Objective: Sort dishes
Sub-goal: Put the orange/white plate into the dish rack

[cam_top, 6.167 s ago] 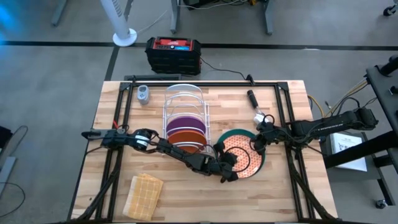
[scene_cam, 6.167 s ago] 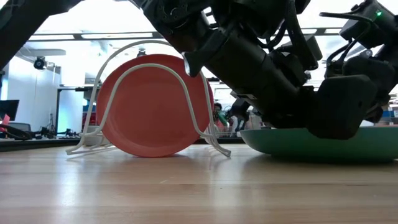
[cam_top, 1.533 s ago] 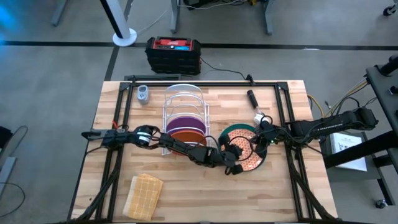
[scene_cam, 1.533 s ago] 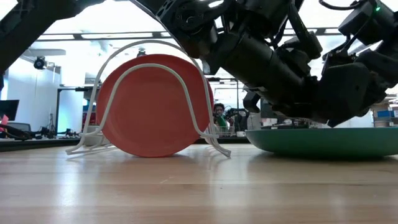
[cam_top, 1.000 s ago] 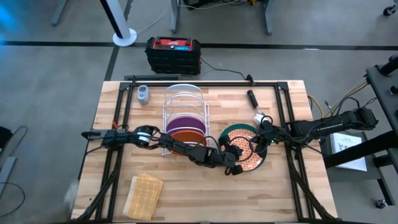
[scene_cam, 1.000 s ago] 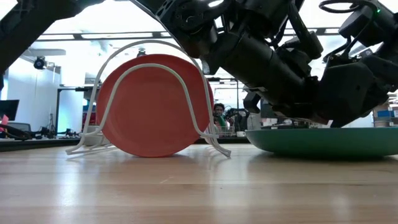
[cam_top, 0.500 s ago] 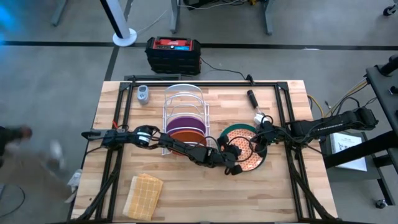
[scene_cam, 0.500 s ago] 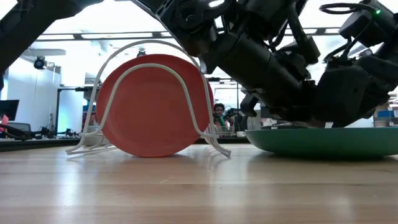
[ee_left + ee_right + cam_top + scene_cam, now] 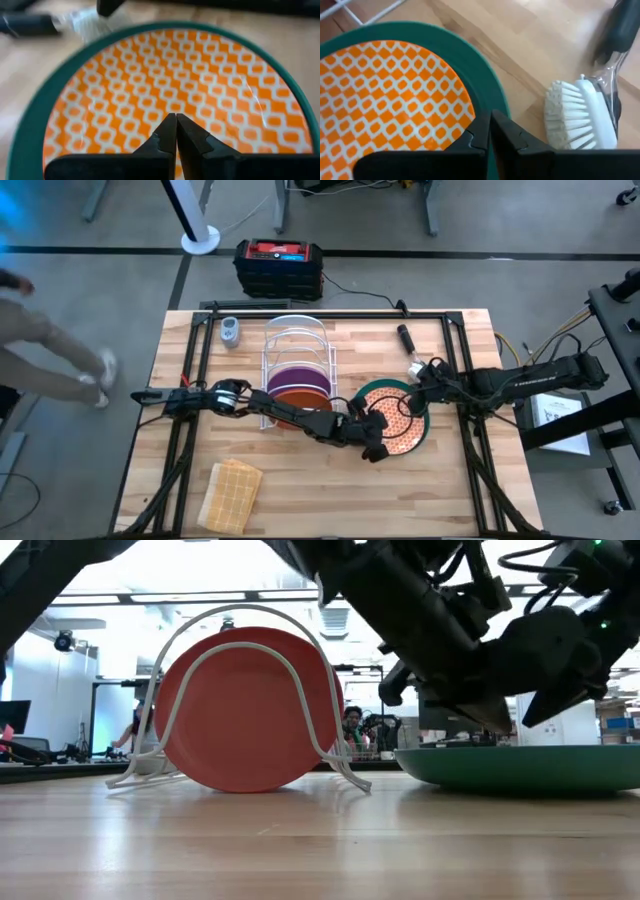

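Note:
An orange-patterned plate (image 9: 398, 425) lies inside the larger teal-green plate (image 9: 383, 392) on the table's right half. My left gripper (image 9: 176, 120) is shut and hangs just over the patterned plate's middle; the low view shows a thin gap beneath its tip (image 9: 497, 724). My right gripper (image 9: 490, 120) is shut with nothing in it. It stands over the teal plate's rim (image 9: 485, 80), on the side toward the table's right edge. A purple plate (image 9: 297, 377) and a plain orange plate (image 9: 301, 400) stand on edge in the white wire rack (image 9: 295, 330).
A dish brush (image 9: 585, 120) lies on the wood just beyond the teal plate, toward the far right. A tan woven cloth (image 9: 230, 492) lies near the front left. A small grey object (image 9: 231, 332) sits at the far left. A person walks on the floor left of the table (image 9: 50, 350).
Both grippers have risen a little off the stacked plates and tipped, staying shut. The right one has drawn back slightly toward the table's far edge. The stacked plates have shifted slightly toward the table's far edge. A person has walked into view on the floor at the left.

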Controlling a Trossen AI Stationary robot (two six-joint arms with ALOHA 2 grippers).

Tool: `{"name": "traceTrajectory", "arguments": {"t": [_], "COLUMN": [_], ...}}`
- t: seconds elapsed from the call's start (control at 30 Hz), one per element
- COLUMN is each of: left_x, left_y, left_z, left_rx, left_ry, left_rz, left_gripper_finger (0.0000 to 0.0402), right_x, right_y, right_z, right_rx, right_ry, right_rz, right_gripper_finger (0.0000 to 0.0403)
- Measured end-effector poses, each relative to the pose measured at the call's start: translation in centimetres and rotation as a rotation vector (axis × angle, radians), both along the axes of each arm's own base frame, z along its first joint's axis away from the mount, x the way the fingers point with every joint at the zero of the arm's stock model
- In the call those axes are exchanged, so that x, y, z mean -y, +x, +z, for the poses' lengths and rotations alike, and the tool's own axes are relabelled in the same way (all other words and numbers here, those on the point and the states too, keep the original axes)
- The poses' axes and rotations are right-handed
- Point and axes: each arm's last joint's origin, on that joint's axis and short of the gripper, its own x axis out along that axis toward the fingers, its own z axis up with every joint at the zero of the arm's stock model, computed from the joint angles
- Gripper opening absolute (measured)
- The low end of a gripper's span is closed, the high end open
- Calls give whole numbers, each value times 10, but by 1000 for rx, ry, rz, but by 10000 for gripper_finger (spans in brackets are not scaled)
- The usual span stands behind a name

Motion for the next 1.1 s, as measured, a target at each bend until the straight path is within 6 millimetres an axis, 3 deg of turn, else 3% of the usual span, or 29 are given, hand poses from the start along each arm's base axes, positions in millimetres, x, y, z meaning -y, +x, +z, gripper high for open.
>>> {"name": "traceTrajectory", "arguments": {"t": [0.27, 0.57, 0.8, 1.1], "left_x": [1, 1, 0, -1], "left_y": [-8, -15, -20, -17], "left_z": [11, -2, -14, -17], "left_rx": [-218, -285, -270, -225], "left_ry": [-12, -14, -32, -46], "left_rz": [5, 13, 44, 46], "left_gripper_finger": [0, 0, 0, 0], "right_x": [-1, -3, -4, -7], "right_y": [0, 0, -2, 2], "right_z": [-11, -15, -22, -39], "right_rx": [-53, -58, -52, 57], "right_ry": [51, 133, 165, 275], "right_rz": [6, 34, 7, 67], "right_gripper_finger": [88, 181, 211, 218]}}
